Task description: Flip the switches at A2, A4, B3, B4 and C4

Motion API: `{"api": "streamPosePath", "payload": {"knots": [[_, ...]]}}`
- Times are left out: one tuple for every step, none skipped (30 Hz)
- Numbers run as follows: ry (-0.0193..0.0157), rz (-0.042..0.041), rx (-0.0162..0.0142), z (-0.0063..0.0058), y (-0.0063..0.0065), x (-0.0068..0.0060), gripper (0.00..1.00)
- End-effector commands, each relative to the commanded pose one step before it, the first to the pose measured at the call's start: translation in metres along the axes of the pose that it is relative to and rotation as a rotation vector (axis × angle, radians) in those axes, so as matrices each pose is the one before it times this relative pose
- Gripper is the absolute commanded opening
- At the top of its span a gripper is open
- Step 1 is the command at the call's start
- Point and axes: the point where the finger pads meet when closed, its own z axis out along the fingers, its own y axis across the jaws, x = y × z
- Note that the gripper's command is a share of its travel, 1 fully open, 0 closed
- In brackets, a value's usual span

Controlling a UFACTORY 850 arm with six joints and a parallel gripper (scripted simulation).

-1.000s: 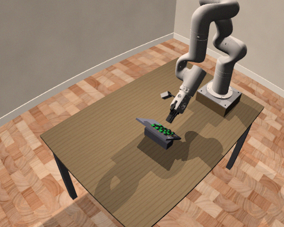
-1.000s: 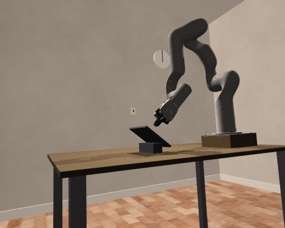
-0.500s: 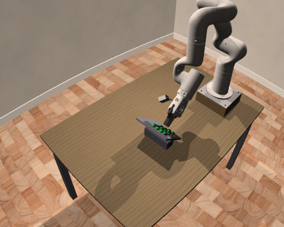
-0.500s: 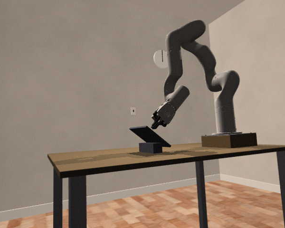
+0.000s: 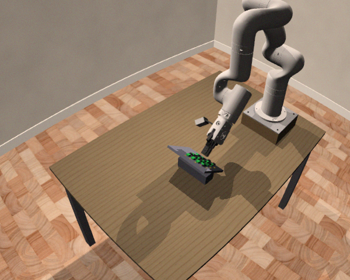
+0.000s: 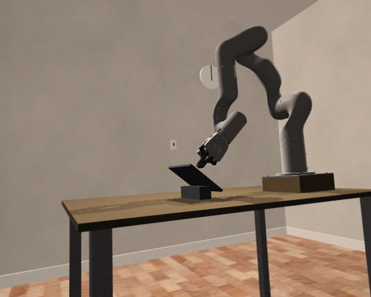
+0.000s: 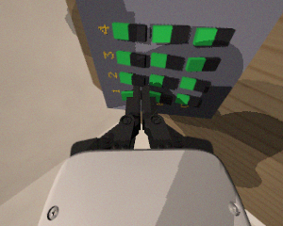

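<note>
The dark grey switch panel [image 5: 195, 160] stands tilted on a block in the middle of the table; it also shows in the exterior view [image 6: 194, 177]. In the wrist view the panel [image 7: 172, 56] carries three lines of green-and-black rocker switches beside yellow numbers 1 to 4, and all rockers look tilted the same way. My gripper [image 7: 141, 95] is shut and empty. Its tips hover close over the panel's near edge, by the switches numbered 1 [image 7: 127, 95] and 2 [image 7: 131, 78] in the leftmost line. The letter marks are partly hidden. The gripper also shows in the top view [image 5: 206, 151] and the exterior view [image 6: 202, 163].
The arm's base block [image 5: 270, 122] sits at the table's far right corner. The table edge runs close behind the panel in the wrist view. A clock [image 6: 208, 77] and an outlet [image 6: 172, 144] are on the back wall.
</note>
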Motion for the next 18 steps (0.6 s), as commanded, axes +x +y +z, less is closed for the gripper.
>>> {"api": "streamPosePath", "payload": {"knots": [[0.00006, -0.00005, 0.00173, 0.00005, -0.00112, 0.00004, 0.0], [0.0, 0.0, 0.0, 0.0, 0.0, 0.0, 0.0], [0.0, 0.0, 0.0, 0.00004, 0.0, 0.0, 0.0], [0.0, 0.0, 0.0, 0.00023, 0.0, 0.0, 0.0], [0.0, 0.0, 0.0, 0.00054, 0.0, 0.0, 0.0], [0.0, 0.0, 0.0, 0.00093, 0.0, 0.0, 0.0], [0.0, 0.0, 0.0, 0.00133, 0.0, 0.0, 0.0], [0.0, 0.0, 0.0, 0.0017, 0.00001, 0.0, 0.0], [0.0, 0.0, 0.0, 0.00202, -0.00001, 0.0, 0.0], [0.0, 0.0, 0.0, 0.00224, 0.00001, 0.0, 0.0], [0.0, 0.0, 0.0, 0.00238, -0.00001, 0.0, 0.0], [0.0, 0.0, 0.0, 0.00238, 0.00001, 0.0, 0.0], [0.0, 0.0, 0.0, 0.00228, -0.00001, 0.0, 0.0], [0.0, 0.0, 0.0, 0.00205, 0.00001, 0.0, 0.0], [0.0, 0.0, 0.0, 0.00175, 0.0, 0.0, 0.0], [0.0, 0.0, 0.0, 0.00137, 0.0, 0.0, 0.0], [0.0, 0.0, 0.0, 0.00096, 0.0, 0.0, 0.0], [0.0, 0.0, 0.0, 0.0, 0.0, 0.0, 0.0]]}}
